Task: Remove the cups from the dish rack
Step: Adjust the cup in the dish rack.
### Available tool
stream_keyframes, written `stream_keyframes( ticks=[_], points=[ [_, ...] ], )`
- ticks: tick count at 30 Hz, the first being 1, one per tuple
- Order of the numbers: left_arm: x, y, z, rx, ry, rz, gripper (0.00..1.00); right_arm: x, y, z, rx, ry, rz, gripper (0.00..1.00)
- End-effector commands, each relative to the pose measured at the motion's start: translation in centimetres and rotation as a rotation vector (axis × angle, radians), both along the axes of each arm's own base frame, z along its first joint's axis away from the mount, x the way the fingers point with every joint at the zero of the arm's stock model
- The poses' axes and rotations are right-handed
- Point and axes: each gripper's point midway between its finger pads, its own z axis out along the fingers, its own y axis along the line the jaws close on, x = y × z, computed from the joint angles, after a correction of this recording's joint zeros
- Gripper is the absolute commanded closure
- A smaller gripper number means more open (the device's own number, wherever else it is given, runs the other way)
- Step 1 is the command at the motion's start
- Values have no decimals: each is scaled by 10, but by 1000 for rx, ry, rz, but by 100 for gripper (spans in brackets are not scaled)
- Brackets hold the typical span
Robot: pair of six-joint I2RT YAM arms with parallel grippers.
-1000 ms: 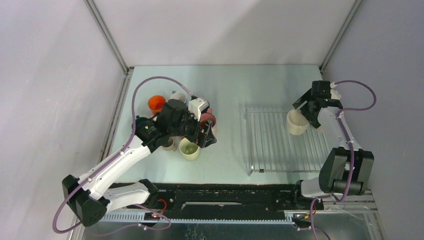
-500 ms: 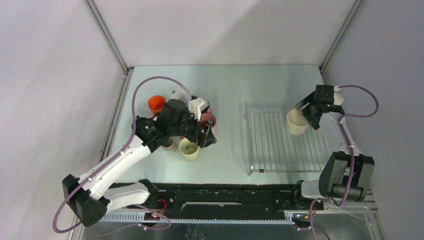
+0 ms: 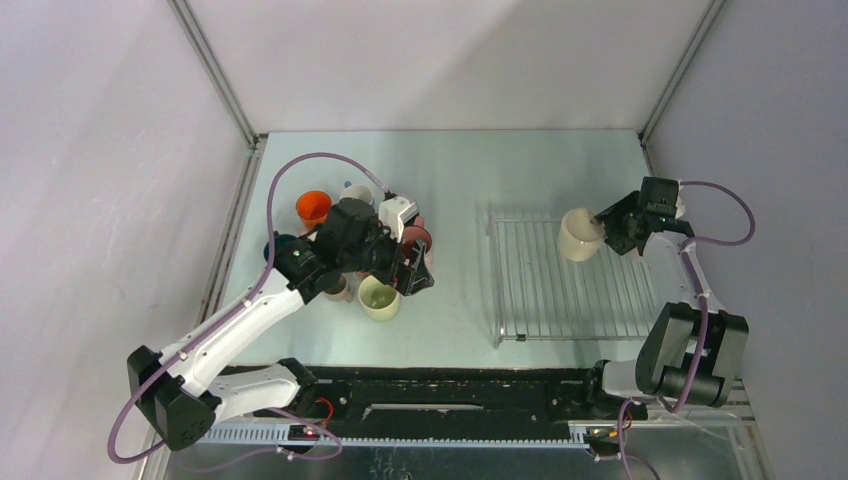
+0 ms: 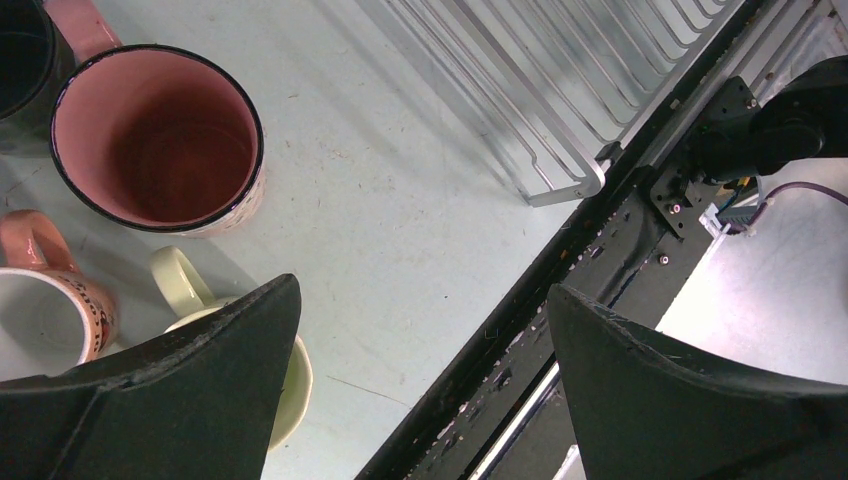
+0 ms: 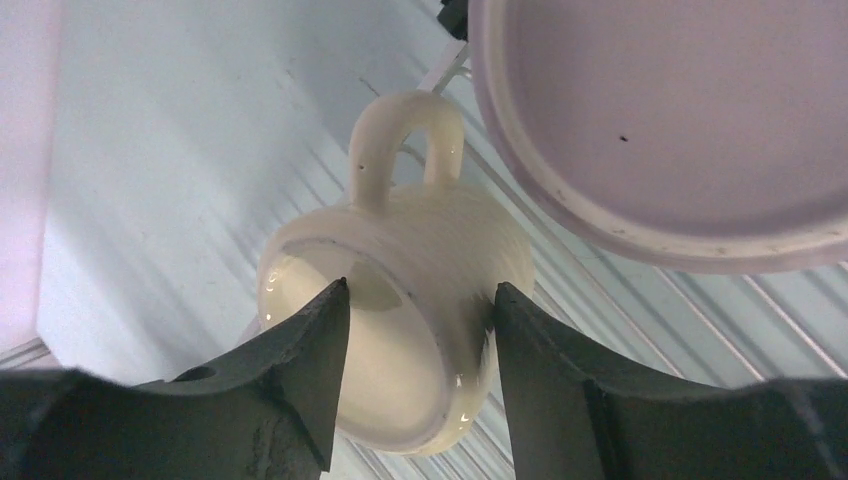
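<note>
- The right gripper (image 5: 420,290) is holding the cream ceramic mug (image 5: 440,230). Its jaws are standing about half wide around it.
- One finger (image 5: 290,380) is lying across the mouth of the cream ceramic mug. The other finger is pressing on its outside wall.
- The cream ceramic mug (image 3: 580,235) is tipping sideways. Its looped handle is pointing away from the wrist camera.
- It is hanging over the far side of the flat silvery wire dish rack (image 3: 560,290), which is lying on the right part of the pale green bench (image 3: 460,180).
- The left gripper (image 3: 412,272) is hanging over a bunch of mugs on the left part of the bench. Its jaws (image 4: 420,300) are standing wide and holding nothing.
- Under it, the pink mug with a dark rim (image 4: 155,140) is standing upright.
- The pale yellow mug (image 4: 185,285) is sitting just beside the pink one, partly hiding under one finger.
- The pink and white mug (image 4: 50,310) and the dark mug (image 4: 20,60) are peeking in at the edge of the left wrist view.
- The bright orange mug (image 3: 313,207) is standing at the far left of the bunch.
- The bunch of mugs is sitting well apart from the dish rack.
</note>
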Motion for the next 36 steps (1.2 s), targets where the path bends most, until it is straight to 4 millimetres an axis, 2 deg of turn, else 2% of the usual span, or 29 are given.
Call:
stream_keyframes(
  ticks=[1,6,10,18,22,27,32,36],
  points=[
    [0,-1,-7,-7,3,-15,0,-23,13,-36,83,137,31,50],
    [0,-2,-8,-7,7,-16,0,-25,15,-31,95,117,33,57],
    [0,-2,-8,-6,9,-16,0,-26,26,-27,114,103,55,60],
    [0,-2,-10,-2,12,-14,0,-26,56,-20,124,88,101,60],
    [1,-2,-10,0,11,-13,0,-28,67,-20,120,95,118,54],
    [0,-2,-10,-1,12,-15,0,-32,62,-15,110,85,99,45],
    [0,-3,-11,-2,20,-18,0,-32,50,3,99,56,40,34],
    [0,-3,-12,-2,24,-17,0,-27,37,18,85,79,-48,32]
  ],
)
